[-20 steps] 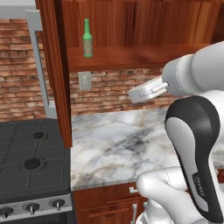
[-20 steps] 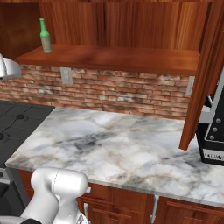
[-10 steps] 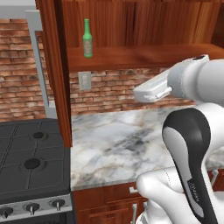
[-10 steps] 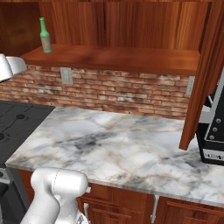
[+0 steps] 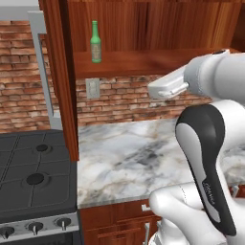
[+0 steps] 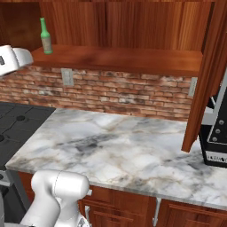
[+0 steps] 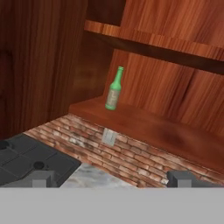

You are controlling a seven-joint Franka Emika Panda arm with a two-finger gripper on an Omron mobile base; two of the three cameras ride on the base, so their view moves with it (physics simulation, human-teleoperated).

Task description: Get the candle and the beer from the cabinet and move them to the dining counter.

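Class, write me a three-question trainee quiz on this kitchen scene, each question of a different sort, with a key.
1. True or false: the slim green glass bottle stands upright on the reddish-brown wooden cabinet shelf.
2. The two-finger gripper is: A open and empty, B shut on the bottle.
3. Fill in: left of the white-grey marble worktop sits a black ____.

Key: 1 true; 2 A; 3 stove.

Grey-veined white marble counter [image 6: 119, 150] below red brick backsplash [image 6: 133, 95]. Pale wall outlet [image 5: 92, 88] set in brick. Black gas stove [image 5: 33, 179] left of counter, round knobs [image 5: 34, 228] along front. Black appliance [image 6: 217, 133] at counter's right end.
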